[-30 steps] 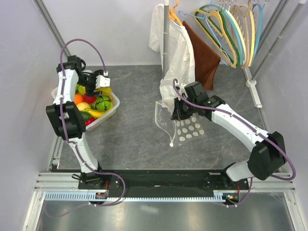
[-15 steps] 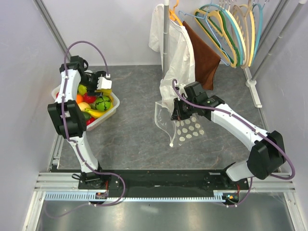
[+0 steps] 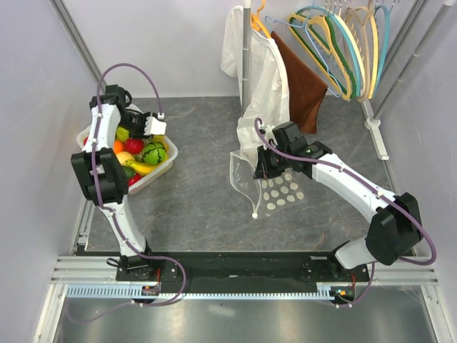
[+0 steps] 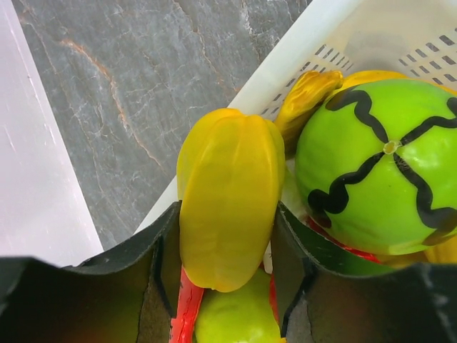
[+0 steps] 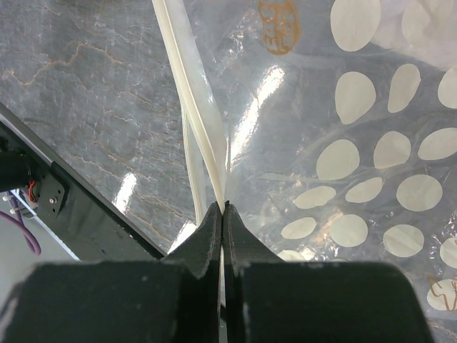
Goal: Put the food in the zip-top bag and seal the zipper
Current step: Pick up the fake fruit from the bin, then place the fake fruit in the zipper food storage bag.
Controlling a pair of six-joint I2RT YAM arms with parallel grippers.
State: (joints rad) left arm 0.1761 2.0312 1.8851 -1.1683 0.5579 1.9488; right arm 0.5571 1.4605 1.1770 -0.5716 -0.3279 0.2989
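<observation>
Two jobs: underway.
My left claw [image 4: 227, 214]: half-wide, squeezing yellow fruit [image 4: 228, 171] for lifting.
My right claw [image 5: 223, 209]: closed tight, pinching zipper [image 5: 193, 93], holding zip-top bag [image 5: 343, 150] mouth up.

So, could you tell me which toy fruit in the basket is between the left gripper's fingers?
The yellow ridged fruit by the basket rim; the green striped melon beside it lies outside the left gripper.
</observation>
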